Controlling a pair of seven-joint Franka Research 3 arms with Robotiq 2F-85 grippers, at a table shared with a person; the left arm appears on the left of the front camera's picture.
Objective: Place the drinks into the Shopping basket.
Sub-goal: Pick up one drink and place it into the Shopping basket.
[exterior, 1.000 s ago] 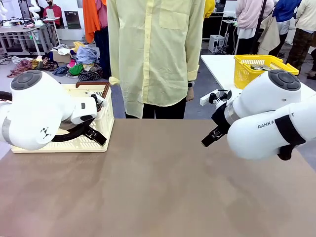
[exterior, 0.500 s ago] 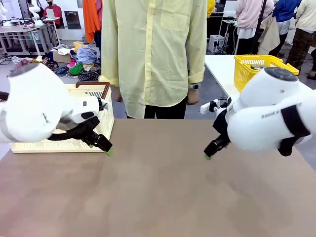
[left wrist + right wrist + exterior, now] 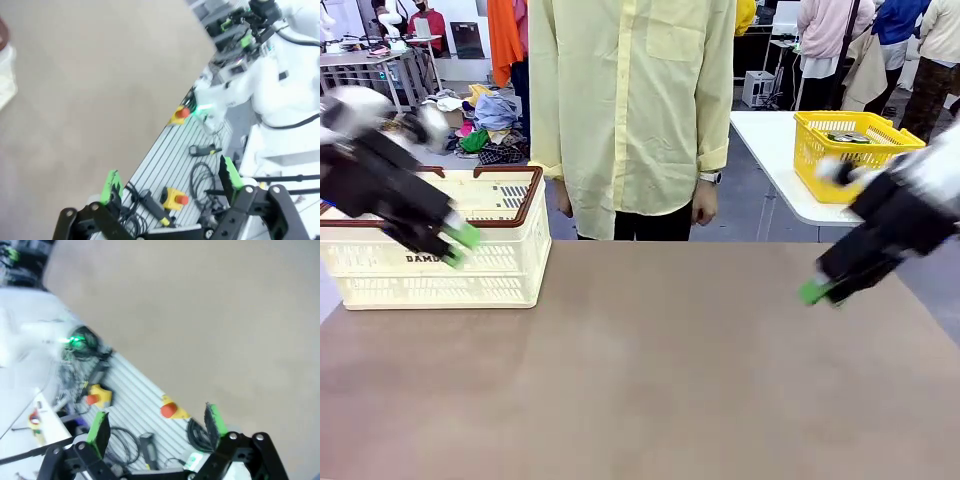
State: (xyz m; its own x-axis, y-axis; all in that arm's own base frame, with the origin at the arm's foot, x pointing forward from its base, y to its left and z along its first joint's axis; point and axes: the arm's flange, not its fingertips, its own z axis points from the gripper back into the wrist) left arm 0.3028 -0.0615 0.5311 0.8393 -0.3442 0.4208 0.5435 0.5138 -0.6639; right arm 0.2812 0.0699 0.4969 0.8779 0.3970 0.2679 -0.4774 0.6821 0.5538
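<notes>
Left gripper (image 3: 461,240) and right gripper (image 3: 815,291) both spread wide, holding nothing
The left gripper, blurred, hangs in front of the Shopping basket (image 3: 500,270), which sits at the far left corner of the table (image 3: 640,380); the right gripper hangs over the table's right side; a person (image 3: 630,110) in a pale yellow shirt stands at the far edge

Bright, even indoor light greets you; the black, green-padded left gripper (image 3: 458,240) and right gripper (image 3: 817,291) smear in motion blur.
</notes>
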